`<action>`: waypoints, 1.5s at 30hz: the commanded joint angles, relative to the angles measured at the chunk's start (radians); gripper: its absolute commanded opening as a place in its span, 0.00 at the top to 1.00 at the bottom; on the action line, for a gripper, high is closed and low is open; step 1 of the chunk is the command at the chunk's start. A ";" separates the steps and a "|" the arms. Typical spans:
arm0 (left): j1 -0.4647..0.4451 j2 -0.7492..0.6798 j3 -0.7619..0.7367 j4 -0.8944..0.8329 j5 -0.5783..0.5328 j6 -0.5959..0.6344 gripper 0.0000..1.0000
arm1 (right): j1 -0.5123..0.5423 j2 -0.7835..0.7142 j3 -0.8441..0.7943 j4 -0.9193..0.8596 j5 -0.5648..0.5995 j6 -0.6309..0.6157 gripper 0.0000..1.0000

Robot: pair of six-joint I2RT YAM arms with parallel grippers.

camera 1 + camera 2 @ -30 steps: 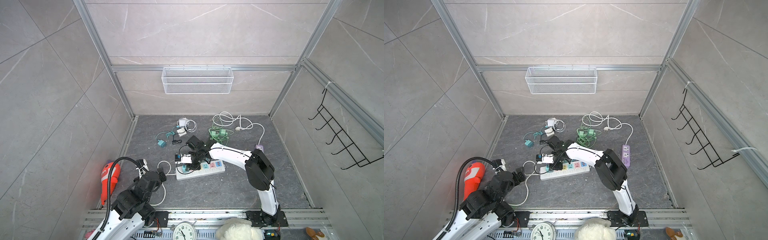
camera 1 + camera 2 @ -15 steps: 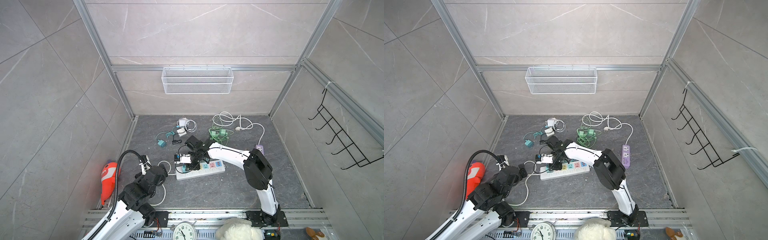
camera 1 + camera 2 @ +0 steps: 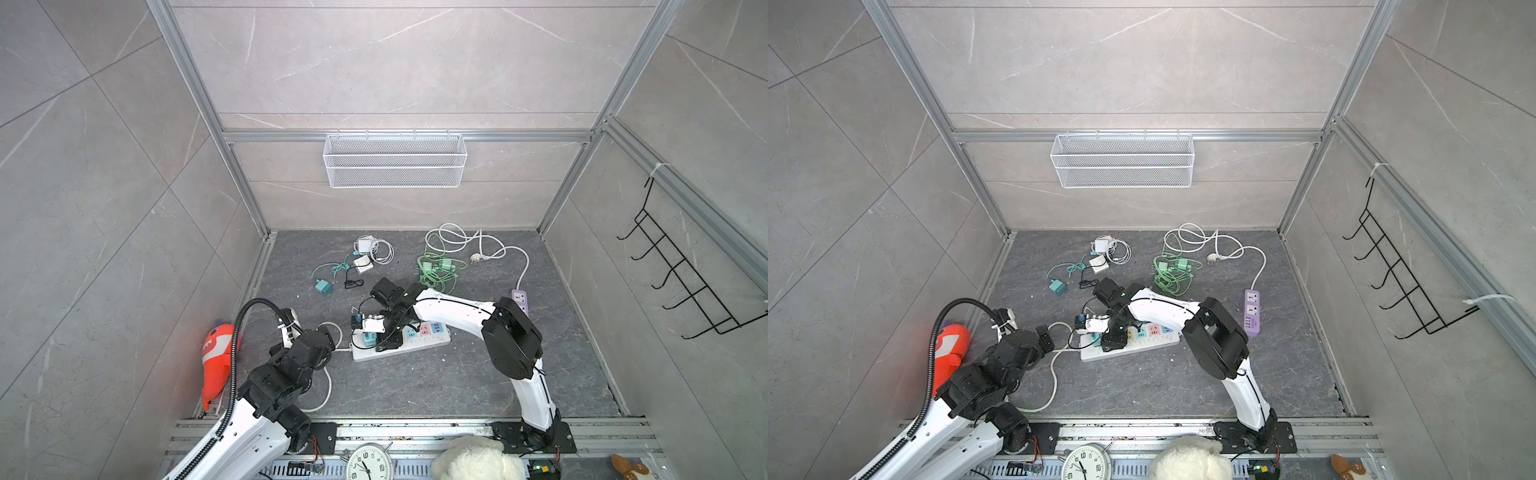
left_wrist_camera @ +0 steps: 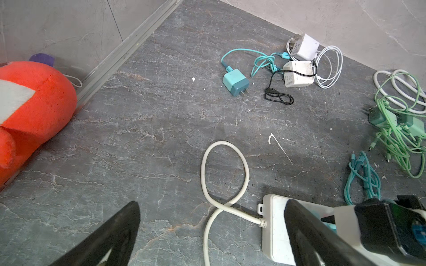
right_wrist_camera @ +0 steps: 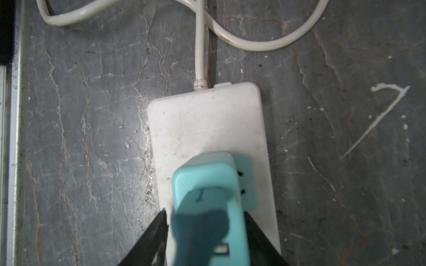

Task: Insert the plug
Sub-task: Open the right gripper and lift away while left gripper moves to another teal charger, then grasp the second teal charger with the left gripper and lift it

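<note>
A teal plug (image 5: 207,195) stands in the end socket of the white power strip (image 5: 207,119), nearest the strip's cable. My right gripper (image 5: 205,211) straddles the plug, open: a thin gap shows beside one finger (image 5: 159,228), and the other lies close along the plug's side. Both top views show the plug (image 3: 369,340) (image 3: 1096,338) on the strip (image 3: 361,355) (image 3: 1142,349) under the right gripper (image 3: 388,336). My left gripper (image 4: 212,203) is wide open and empty, raised over the floor beside the strip's cable end (image 4: 272,221).
The strip's white cable (image 4: 224,175) loops on the floor between the arms. An orange plush (image 3: 218,353) lies by the left wall. A loose teal charger (image 3: 323,286), white chargers (image 3: 363,264), green cables (image 3: 436,270) and a purple strip (image 3: 519,301) lie farther back.
My left arm has shifted only a little. The right gripper stays over the plug, and its jaws have parted.
</note>
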 commanded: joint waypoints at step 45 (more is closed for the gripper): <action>0.524 1.337 0.668 0.376 0.532 -0.088 0.21 | -0.072 -0.790 -0.676 0.350 0.176 0.577 0.48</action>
